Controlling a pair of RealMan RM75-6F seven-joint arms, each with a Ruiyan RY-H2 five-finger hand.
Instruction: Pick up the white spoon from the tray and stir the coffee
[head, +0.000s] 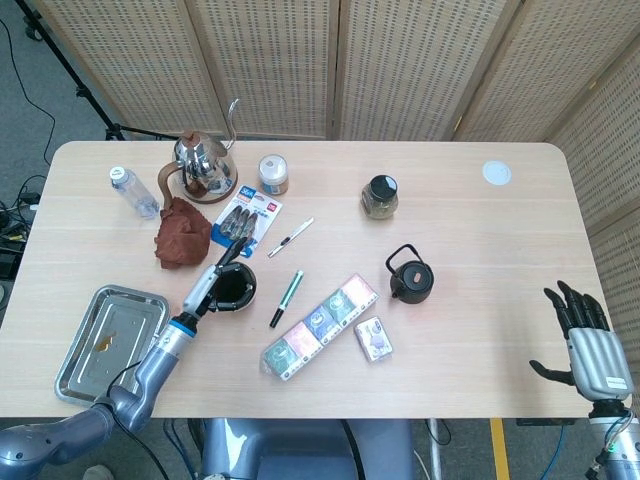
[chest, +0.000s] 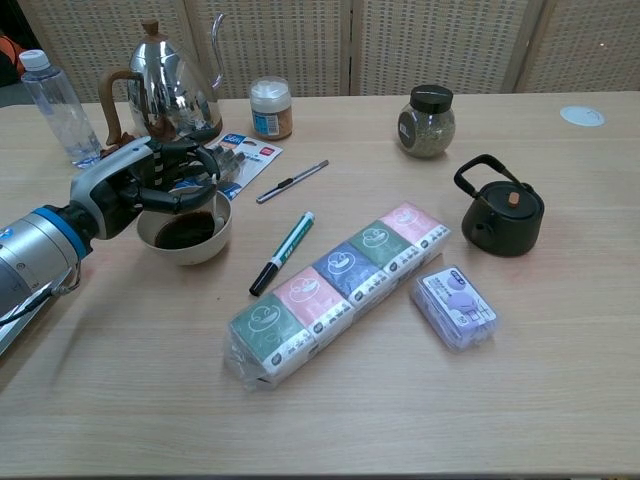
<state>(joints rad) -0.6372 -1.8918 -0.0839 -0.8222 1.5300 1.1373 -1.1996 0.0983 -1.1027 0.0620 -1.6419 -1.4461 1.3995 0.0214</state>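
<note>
A white bowl of dark coffee (chest: 186, 237) stands left of centre on the table; the head view shows the same bowl (head: 237, 289). My left hand (chest: 148, 186) hangs over the bowl's far left rim with its fingers curled above the coffee, and it also shows from above as the left hand (head: 205, 289). The white spoon shows under those fingers. The metal tray (head: 108, 341) lies at the front left. Beyond the table's front right corner, my right hand (head: 586, 340) is held with fingers spread and holds nothing.
Behind the bowl stand a steel kettle (chest: 170, 92), a water bottle (chest: 58, 98) and a blue card pack (chest: 240, 158). A green marker (chest: 282, 252), a row of tissue packs (chest: 335, 290) and a black teapot (chest: 500, 212) lie to the right.
</note>
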